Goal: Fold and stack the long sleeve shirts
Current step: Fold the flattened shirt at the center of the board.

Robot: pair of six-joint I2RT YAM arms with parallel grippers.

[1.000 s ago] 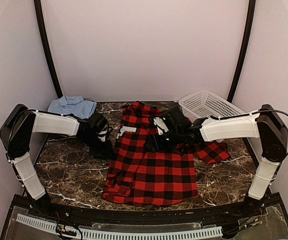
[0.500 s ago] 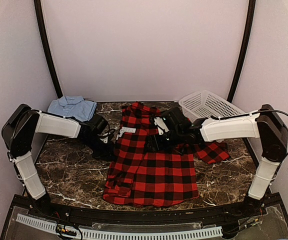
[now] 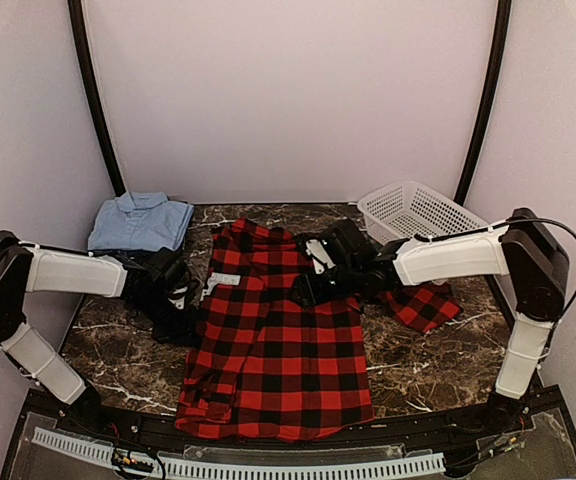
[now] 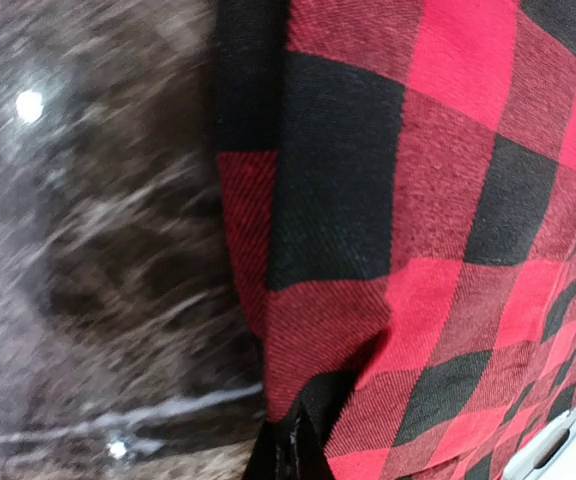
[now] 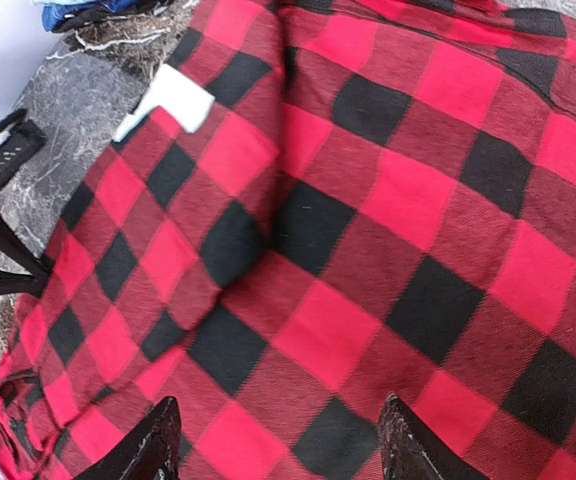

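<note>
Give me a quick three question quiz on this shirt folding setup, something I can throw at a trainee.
1. True or false: the right claw is shut on the flannel shirt.
2. Where does the folded light blue shirt lie? A: on top of the flannel shirt. B: at the far left corner of the table. C: under the right arm.
3. In a few words: what is the left claw pinching?

Key: 1. False; its fingers stand open over the cloth. 2. B. 3. The edge of the flannel shirt.
</note>
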